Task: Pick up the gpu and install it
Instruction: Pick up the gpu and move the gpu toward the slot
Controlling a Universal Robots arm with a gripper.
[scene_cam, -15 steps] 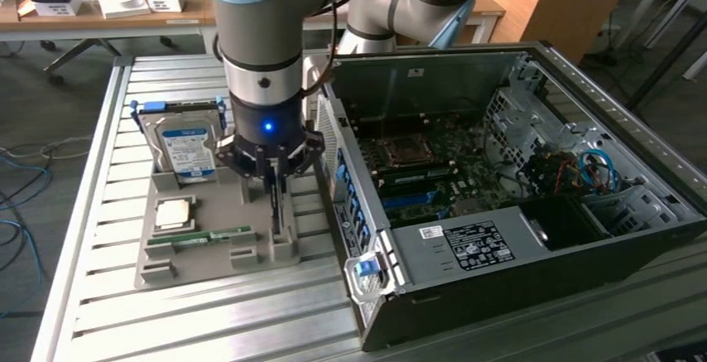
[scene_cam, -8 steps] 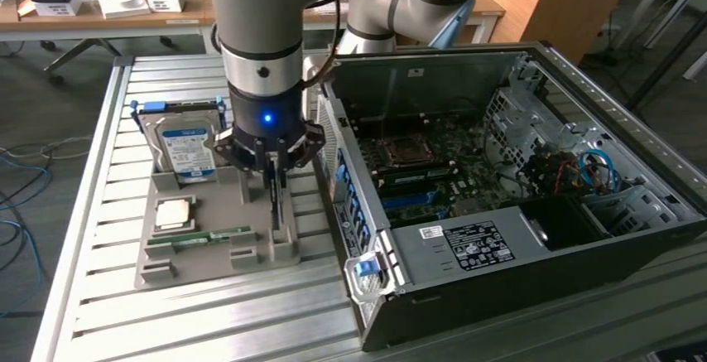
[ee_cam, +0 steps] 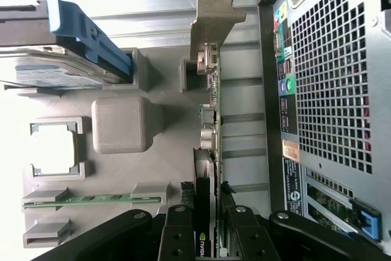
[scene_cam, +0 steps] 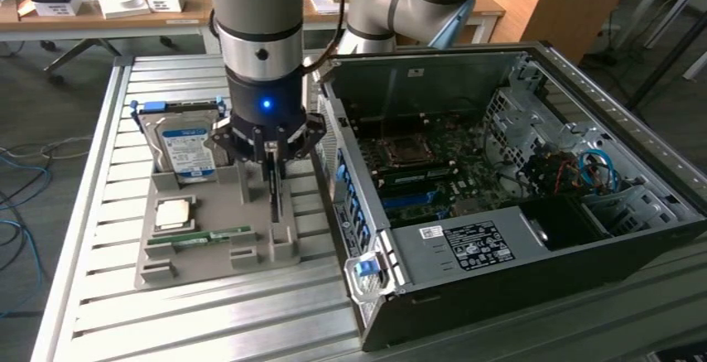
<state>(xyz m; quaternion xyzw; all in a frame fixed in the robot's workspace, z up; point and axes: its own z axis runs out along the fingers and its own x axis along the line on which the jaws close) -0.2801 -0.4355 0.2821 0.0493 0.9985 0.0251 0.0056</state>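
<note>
Gpu hung on edge just above grey tray slot beside PC case, long axis ran along case wall, bracket end pointed twd hard drive, gripper jaws clamped on its top edge

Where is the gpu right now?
In the exterior view, the gpu hangs on edge just above the gray tray, between the hard drive and the computer case, held in the gripper.
</note>
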